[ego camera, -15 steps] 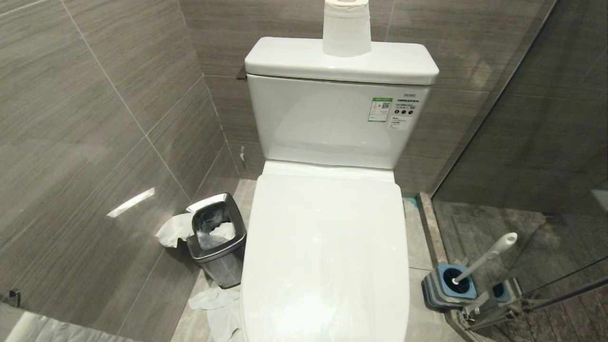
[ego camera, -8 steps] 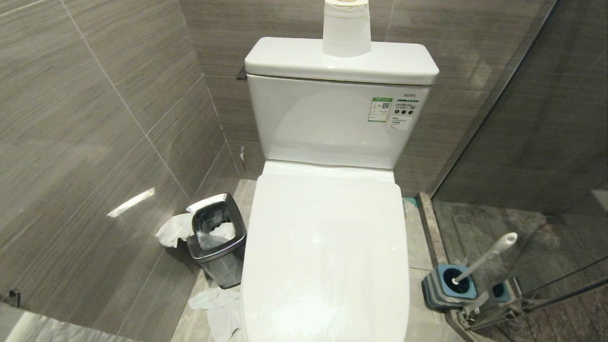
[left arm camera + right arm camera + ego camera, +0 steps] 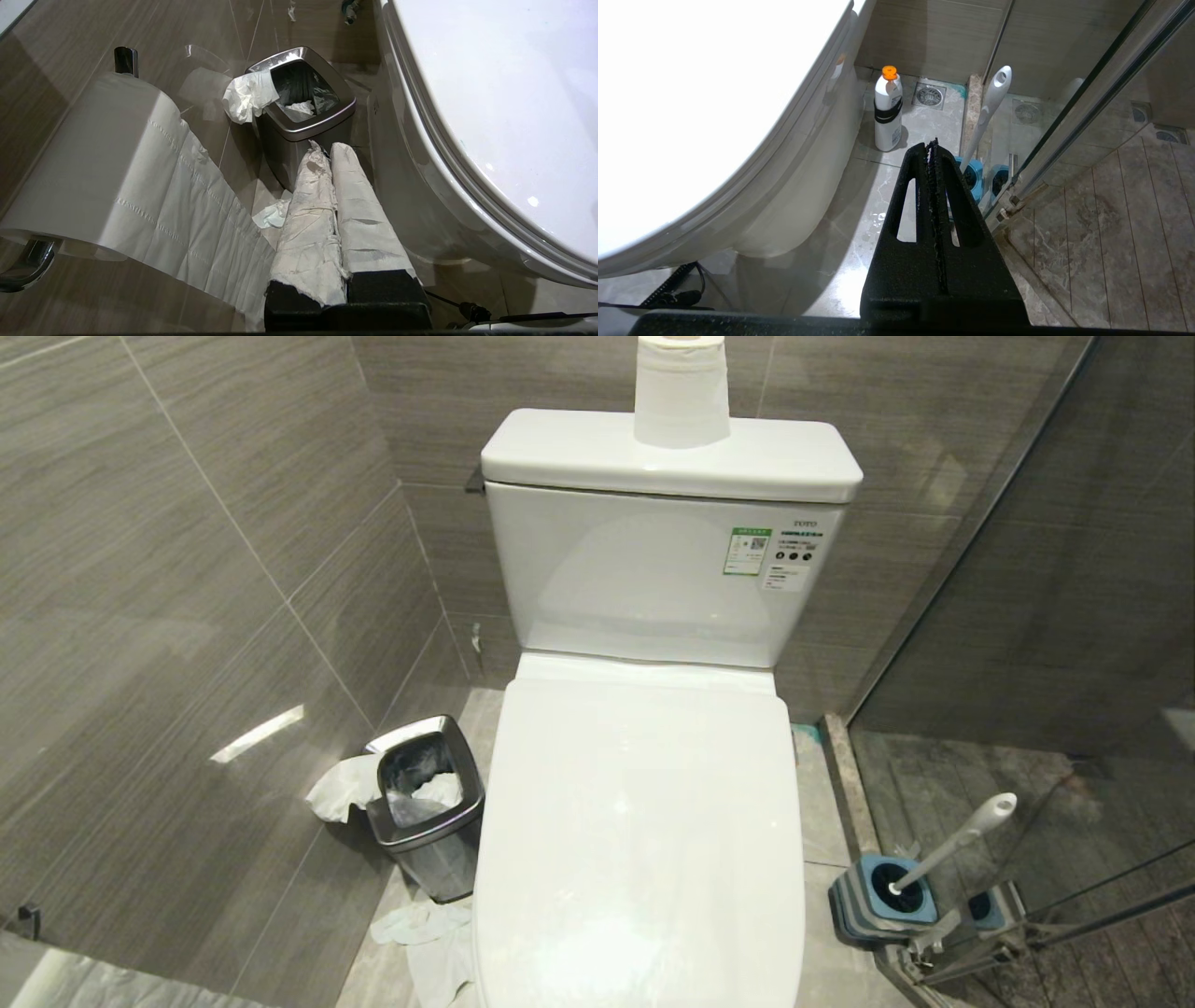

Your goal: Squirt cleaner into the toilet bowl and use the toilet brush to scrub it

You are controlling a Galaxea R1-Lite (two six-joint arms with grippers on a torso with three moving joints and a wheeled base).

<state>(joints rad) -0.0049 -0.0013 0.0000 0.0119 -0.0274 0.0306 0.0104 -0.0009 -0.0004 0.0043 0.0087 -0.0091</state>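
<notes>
While both tools, left tool [image 3: 327, 154] and right tool [image 3: 932, 144], are hanging closed and empty, one toilet brush [image 3: 952, 845] is leaning beside one lidded toilet [image 3: 644, 840].

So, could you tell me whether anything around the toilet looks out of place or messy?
Yes. Crumpled tissue hangs over the rim of the steel waste bin, and more tissue lies on the floor in front of it, beside the toilet. The left hand has its fingers wrapped in torn, ragged paper.
</notes>
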